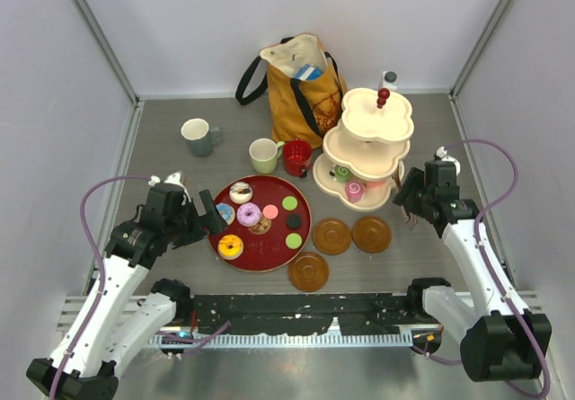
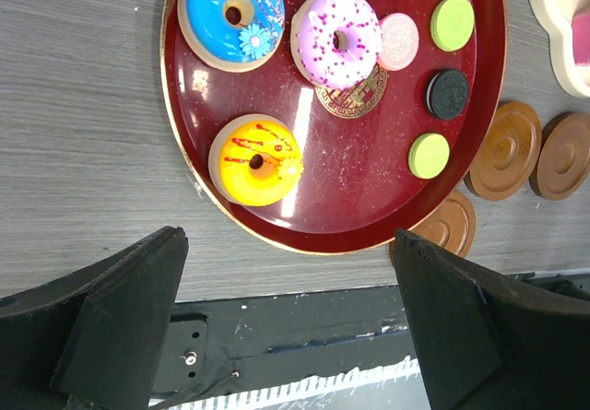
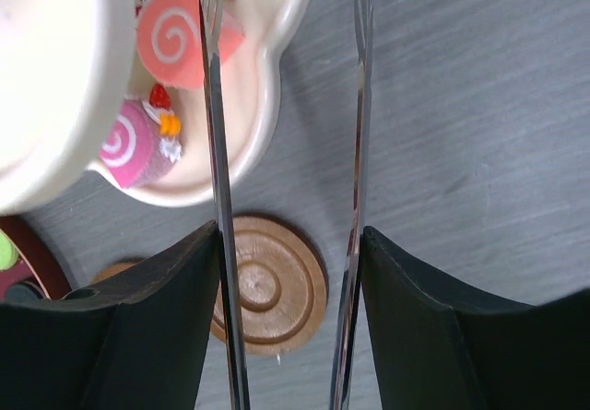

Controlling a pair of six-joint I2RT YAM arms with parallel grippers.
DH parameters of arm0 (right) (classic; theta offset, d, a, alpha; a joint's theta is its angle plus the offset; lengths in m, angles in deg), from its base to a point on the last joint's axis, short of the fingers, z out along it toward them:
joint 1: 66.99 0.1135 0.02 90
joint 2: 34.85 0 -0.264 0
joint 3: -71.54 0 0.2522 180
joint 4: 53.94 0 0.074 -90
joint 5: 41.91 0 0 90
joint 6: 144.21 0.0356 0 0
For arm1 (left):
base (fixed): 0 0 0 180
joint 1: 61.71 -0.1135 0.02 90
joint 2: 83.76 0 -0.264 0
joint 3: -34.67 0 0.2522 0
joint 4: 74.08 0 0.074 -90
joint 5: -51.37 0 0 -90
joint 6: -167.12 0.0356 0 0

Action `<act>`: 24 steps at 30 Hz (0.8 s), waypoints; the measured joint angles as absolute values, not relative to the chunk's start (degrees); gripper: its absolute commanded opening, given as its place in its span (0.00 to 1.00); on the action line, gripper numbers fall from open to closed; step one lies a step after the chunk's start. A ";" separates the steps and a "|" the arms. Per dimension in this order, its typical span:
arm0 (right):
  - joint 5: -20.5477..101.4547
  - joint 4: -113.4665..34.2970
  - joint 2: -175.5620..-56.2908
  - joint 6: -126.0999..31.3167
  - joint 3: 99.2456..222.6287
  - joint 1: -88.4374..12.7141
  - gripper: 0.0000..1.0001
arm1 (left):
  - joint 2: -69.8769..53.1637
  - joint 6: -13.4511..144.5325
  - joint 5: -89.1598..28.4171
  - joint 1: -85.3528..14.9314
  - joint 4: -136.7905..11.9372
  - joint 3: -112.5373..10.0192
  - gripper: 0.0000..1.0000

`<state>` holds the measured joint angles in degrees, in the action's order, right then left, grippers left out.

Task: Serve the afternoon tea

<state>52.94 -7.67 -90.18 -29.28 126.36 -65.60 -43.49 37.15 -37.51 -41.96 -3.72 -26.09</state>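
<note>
My right gripper (image 3: 288,244) holds metal tongs (image 3: 214,106), whose blades stand apart with nothing between them. It hovers beside the bottom tier of the cream stand (image 1: 377,117). Two pink roll cakes (image 3: 180,37) (image 3: 134,147) lie on that tier. My left gripper (image 2: 288,240) is open and empty at the near left rim of the red tray (image 2: 369,207). On the tray lie yellow (image 2: 256,161), blue (image 2: 232,14) and purple (image 2: 337,37) donuts and several macarons (image 2: 429,155). Three brown saucers (image 1: 331,235) sit right of the tray. Grey-green (image 1: 198,136), pale green (image 1: 263,155) and red (image 1: 296,157) mugs stand behind.
A mustard-yellow tote bag (image 1: 301,85) stands at the back, left of the stand. Grey walls close in the table on three sides. The black mounting rail (image 1: 296,315) runs along the near edge.
</note>
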 measured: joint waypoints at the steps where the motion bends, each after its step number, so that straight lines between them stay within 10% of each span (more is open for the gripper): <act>1: 52.91 -6.95 -89.28 -28.88 125.99 -65.60 0.64 | -43.49 37.15 -37.51 -41.96 -3.72 -26.09 1.00; 16: 42.31 7.81 -71.03 -28.71 124.20 -61.47 0.63 | -43.54 37.13 -37.46 -41.98 -3.77 -26.09 1.00; 24: 45.18 5.69 -80.17 -22.96 128.53 -21.71 0.63 | -42.86 37.13 -37.53 -41.98 -3.88 -26.09 1.00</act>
<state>45.18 5.69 -80.17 -22.96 128.53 -21.71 -42.86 37.13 -37.53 -41.98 -3.88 -26.09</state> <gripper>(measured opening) 0.633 0.994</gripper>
